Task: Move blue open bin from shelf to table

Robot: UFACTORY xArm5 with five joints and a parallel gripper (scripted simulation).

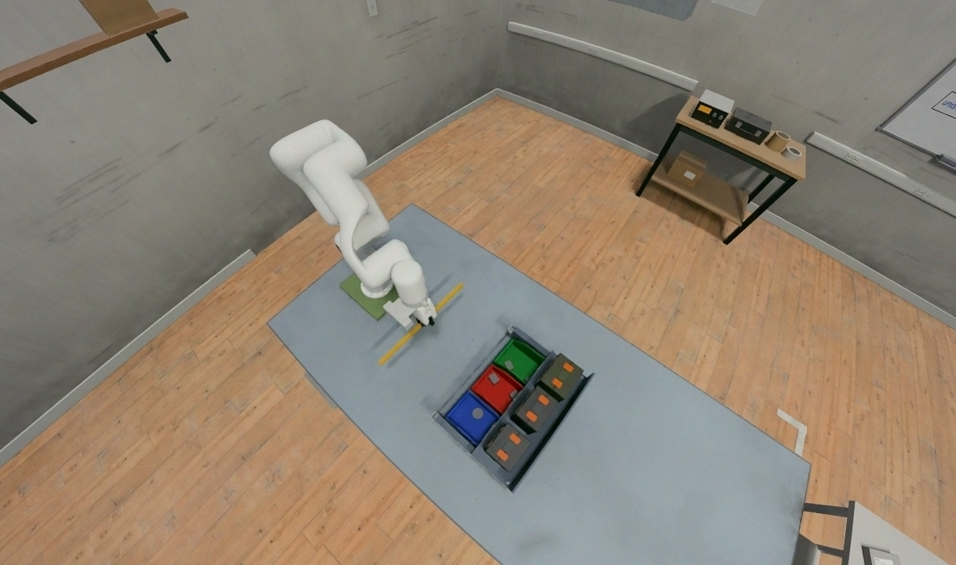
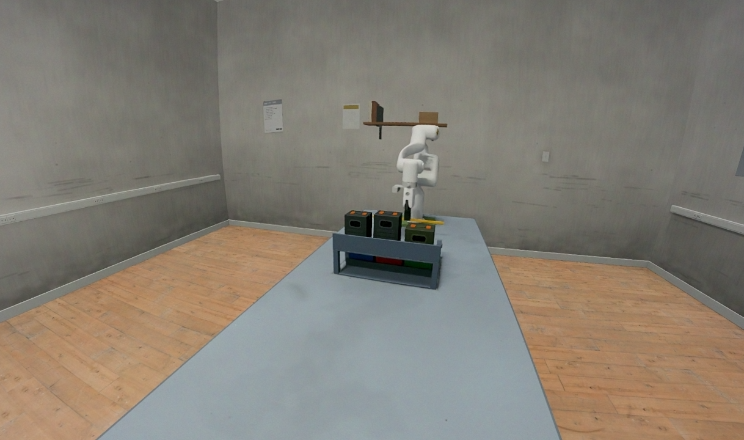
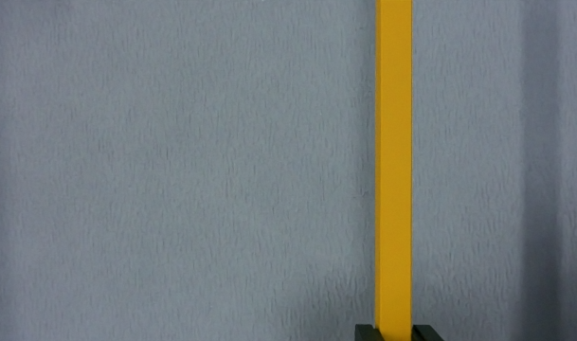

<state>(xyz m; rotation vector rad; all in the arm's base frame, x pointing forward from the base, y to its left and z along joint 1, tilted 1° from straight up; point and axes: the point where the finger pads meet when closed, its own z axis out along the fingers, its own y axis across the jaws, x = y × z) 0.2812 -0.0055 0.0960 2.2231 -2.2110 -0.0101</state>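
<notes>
The blue open bin (image 1: 472,417) sits in the front row of the grey shelf (image 1: 512,405), with a grey round part in it. A red bin (image 1: 496,388) and a green bin (image 1: 518,360) stand beside it. My gripper (image 1: 428,320) is well away from the shelf, toward the arm's base, and is shut on a long yellow bar (image 1: 419,323). In the wrist view the yellow bar (image 3: 393,166) runs straight up from between the fingertips over bare grey table. The bar is held well above the table.
Three dark bins with orange tabs (image 1: 535,409) stand on the shelf's back row, also seen in the exterior view (image 2: 386,224). The arm's green base plate (image 1: 369,295) lies behind the gripper. A side table (image 1: 731,161) stands far off by the wall.
</notes>
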